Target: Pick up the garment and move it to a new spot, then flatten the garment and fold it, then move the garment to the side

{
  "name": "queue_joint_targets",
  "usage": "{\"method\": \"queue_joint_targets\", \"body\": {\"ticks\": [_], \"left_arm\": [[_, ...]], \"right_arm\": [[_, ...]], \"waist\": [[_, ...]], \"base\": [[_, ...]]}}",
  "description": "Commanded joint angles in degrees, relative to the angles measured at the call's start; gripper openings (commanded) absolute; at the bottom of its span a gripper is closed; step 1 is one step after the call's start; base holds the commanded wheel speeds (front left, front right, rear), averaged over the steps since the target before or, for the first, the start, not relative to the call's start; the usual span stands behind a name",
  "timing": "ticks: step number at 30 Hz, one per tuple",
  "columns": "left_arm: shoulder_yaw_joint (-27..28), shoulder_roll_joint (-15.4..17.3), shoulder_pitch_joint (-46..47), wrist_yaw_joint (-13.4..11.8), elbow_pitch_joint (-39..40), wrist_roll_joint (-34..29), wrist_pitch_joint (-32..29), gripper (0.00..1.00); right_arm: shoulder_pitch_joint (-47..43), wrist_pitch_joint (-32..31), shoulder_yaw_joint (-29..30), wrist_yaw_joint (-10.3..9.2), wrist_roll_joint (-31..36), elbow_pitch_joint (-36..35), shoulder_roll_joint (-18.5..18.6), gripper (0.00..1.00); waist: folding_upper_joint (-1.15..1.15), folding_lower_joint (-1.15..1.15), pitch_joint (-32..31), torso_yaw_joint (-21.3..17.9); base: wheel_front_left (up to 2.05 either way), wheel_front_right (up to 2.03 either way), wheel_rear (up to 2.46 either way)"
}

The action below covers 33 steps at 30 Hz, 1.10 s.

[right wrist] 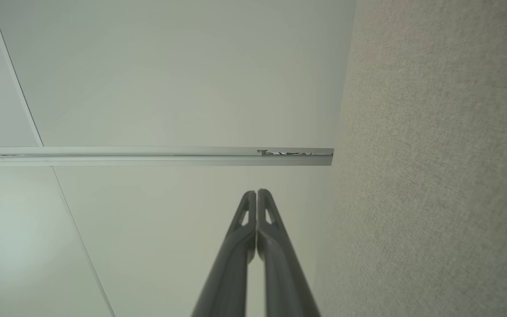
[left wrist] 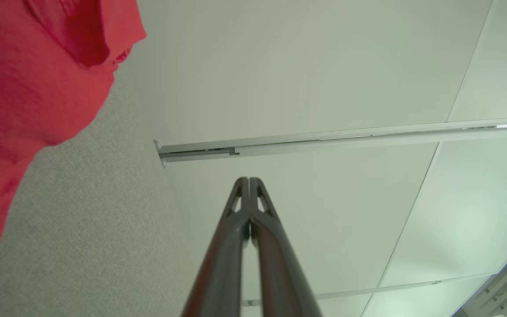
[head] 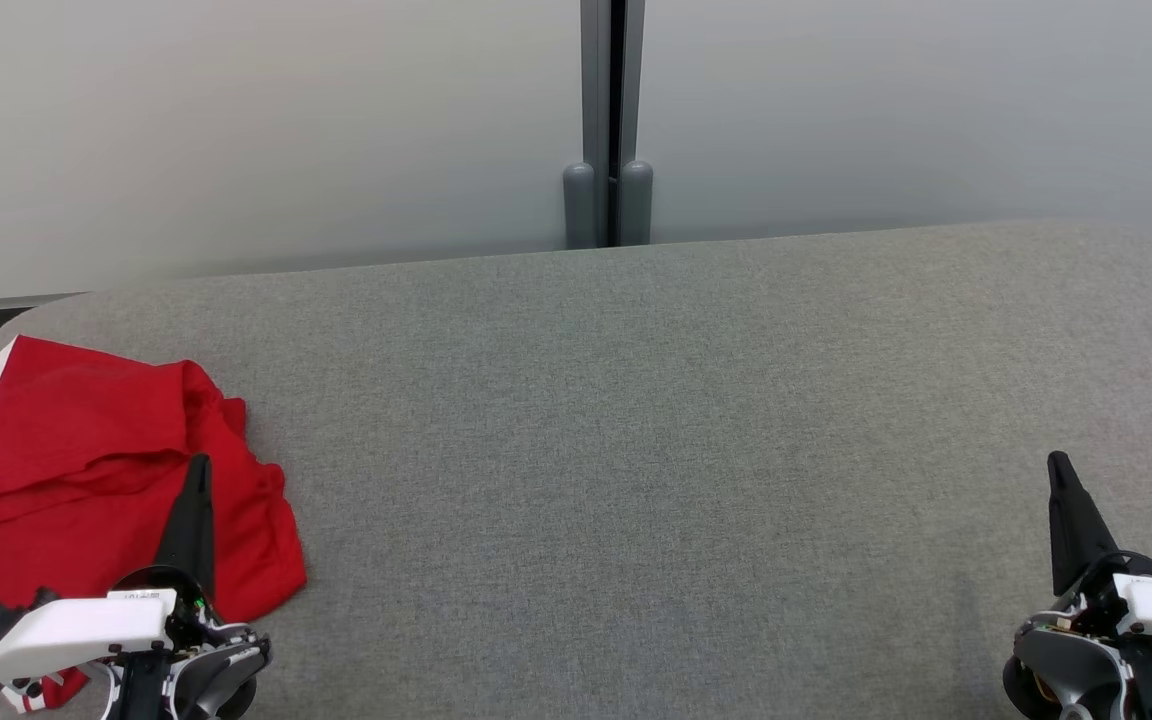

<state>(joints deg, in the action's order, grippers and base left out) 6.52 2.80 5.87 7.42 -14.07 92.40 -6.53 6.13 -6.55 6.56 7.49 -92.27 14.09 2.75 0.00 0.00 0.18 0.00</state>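
Red garment (head: pixel 86 470) is lying near-left on grey surface (head: pixel 636 400), left gripper (head: pixel 200 465) hanging over its right part; right gripper (head: pixel 1056 462) well apart; both pinched closed, empty.

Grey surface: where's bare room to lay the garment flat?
The grey surface is bare from the red garment across the middle to the right gripper, back to its far edge. Crowded at the near left, where the left gripper overlaps the garment.

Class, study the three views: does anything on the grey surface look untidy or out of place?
The red garment lies crumpled in a heap at the left end of the grey surface, its folds overlapping rather than spread flat. Nothing else stands out.
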Motion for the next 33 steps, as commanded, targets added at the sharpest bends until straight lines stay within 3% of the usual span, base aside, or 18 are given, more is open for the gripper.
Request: {"method": "queue_joint_targets", "body": {"ticks": [1,18,19,33], "left_arm": [[0.1,0.2,0.7,0.2,0.1,0.0,-0.2,0.0],[0.1,0.2,0.7,0.2,0.1,0.0,-0.2,0.0],[0.0,0.0,-0.1,0.0,-0.2,0.0,0.0,1.0],[-1.3,-0.5,-2.3,0.0,-0.2,0.1,2.8,1.0]], "right_arm": [[0.1,-0.1,0.0,0.01,-0.3,-0.2,0.3,0.0],[0.1,-0.1,0.0,0.01,-0.3,-0.2,0.3,0.0],[-0.1,0.0,0.0,0.0,0.0,0.2,0.0,1.0],[-1.8,2.8,-1.6,-0.01,2.0,0.2,-0.4,1.0]], "waist": [[0.0,0.0,0.0,0.0],[0.0,0.0,0.0,0.0],[0.0,0.0,0.0,0.0],[0.0,0.0,0.1,0.0]], "base": [[0.0,0.0,0.0],[0.0,0.0,0.0],[0.0,0.0,0.0],[0.0,0.0,0.0]]}}
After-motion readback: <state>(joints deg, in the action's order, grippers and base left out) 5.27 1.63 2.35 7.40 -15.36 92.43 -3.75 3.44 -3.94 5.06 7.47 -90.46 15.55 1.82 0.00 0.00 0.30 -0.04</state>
